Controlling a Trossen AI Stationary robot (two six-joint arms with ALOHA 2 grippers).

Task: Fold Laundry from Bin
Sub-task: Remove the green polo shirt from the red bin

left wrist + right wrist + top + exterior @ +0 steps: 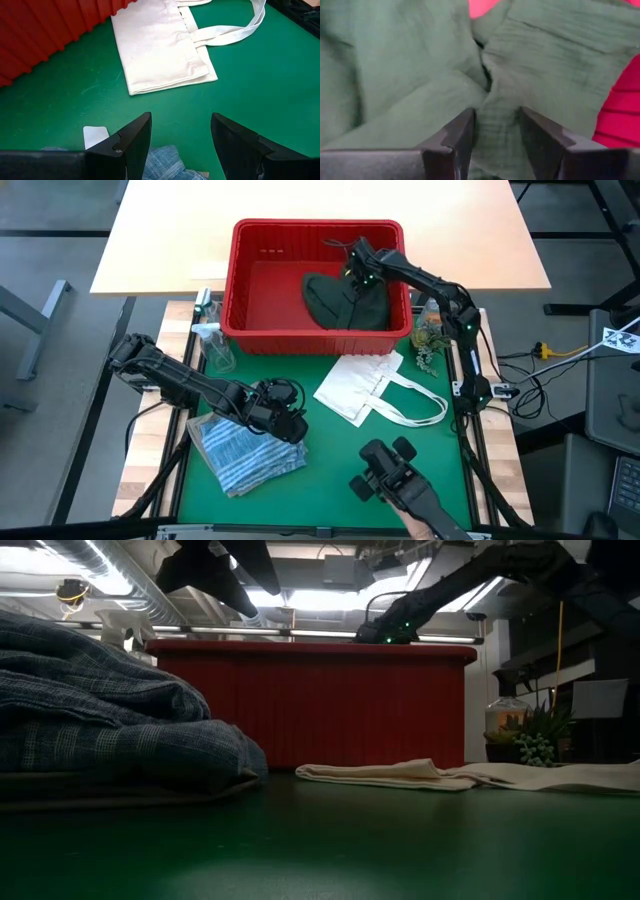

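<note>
The red bin (318,280) stands at the table's far side, with the dark green garment (345,302) crumpled on its floor. My right gripper (495,132) reaches into the bin from the right, tilted down and open, its fingers on either side of a raised fold of the green garment (500,100). The blue-white striped shirt (245,452) lies folded at the near left. My left gripper (180,140) hovers open over that shirt's right edge (165,162), touching nothing. My right gripper comes at the green garment from above, slanting down. A ridge of cloth (496,120) shows in the gap between its open fingers. I cannot tell whether the fingers touch the cloth.
A flat white tote bag (365,385) with loop handles lies in front of the bin. Two spray bottles stand left of the bin, a small plant (430,340) right of it. A dark device (388,472) held by a hand sits at the near edge.
</note>
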